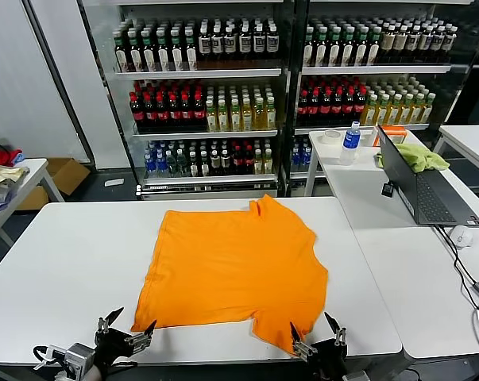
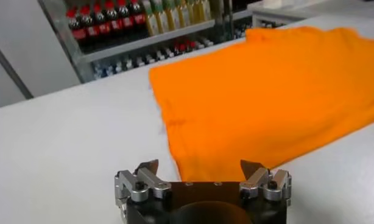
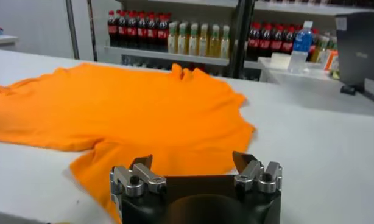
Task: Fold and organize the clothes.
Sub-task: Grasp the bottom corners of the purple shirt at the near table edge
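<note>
Lying flat, orange T-shirt (image 1: 233, 266); both grippers' fingers (image 2: 146, 169) spread wide, holding nothing.

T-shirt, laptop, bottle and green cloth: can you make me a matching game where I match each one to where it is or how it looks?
Column one:
1. T-shirt
2. laptop
3. water bottle
4. green cloth

Column two:
A. standing upright on the far side table
B. bright orange, spread flat on the white table
C. crumpled behind the screen
D. open, dark, on the side table to the robot's right

Pairs: 1-B, 2-D, 3-A, 4-C
</note>
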Controlling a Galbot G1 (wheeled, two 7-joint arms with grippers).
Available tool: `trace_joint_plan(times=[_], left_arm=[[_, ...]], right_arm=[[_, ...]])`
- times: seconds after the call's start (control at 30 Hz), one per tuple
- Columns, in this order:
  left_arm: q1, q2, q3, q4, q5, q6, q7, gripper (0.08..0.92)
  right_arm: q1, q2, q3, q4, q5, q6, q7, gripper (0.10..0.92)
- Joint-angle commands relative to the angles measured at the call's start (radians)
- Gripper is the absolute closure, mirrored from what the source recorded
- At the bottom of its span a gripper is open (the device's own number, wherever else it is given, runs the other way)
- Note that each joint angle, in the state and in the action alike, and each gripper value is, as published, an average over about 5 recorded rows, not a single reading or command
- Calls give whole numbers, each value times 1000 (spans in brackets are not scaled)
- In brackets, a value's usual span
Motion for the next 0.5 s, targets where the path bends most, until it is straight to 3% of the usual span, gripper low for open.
trace_joint_plan(times=[0.03, 0.5], left_arm=[[-6, -4, 1, 18, -16, 33, -39, 177], [-24, -11, 8, 0, -292, 64, -126, 177]], right_arm=[[-8, 1, -18, -5, 6, 2, 8, 203], [3, 8, -42, -7, 25, -28, 51, 203]])
